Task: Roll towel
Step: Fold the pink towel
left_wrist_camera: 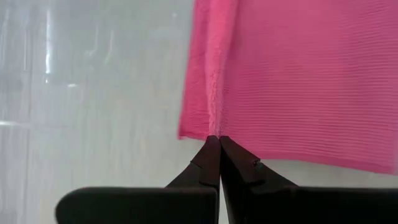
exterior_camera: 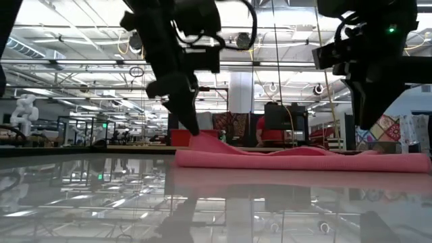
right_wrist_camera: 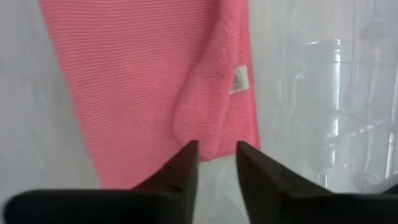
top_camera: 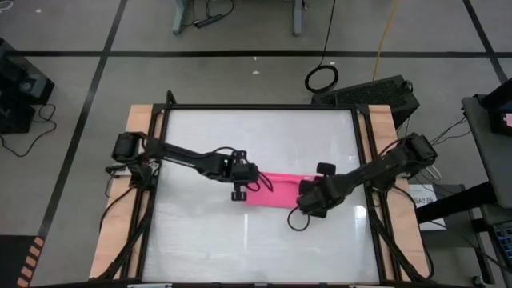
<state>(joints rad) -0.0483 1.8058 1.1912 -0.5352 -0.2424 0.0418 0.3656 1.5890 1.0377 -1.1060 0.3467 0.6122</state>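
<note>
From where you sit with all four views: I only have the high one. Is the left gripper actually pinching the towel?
Observer: Yes. The left gripper is shut on the towel at a raised fold along its edge.
Operator: And the right one?
Observer: The right gripper is open, its fingers hovering above the towel's opposite edge without touching it.
Operator: Any tag showing?
Observer: A small white tag sits near that edge, just ahead of the right fingers.
Operator: Is the towel lifted?
Observer: In the low view it lies on the table, raised only at the left gripper's pinch.
</note>
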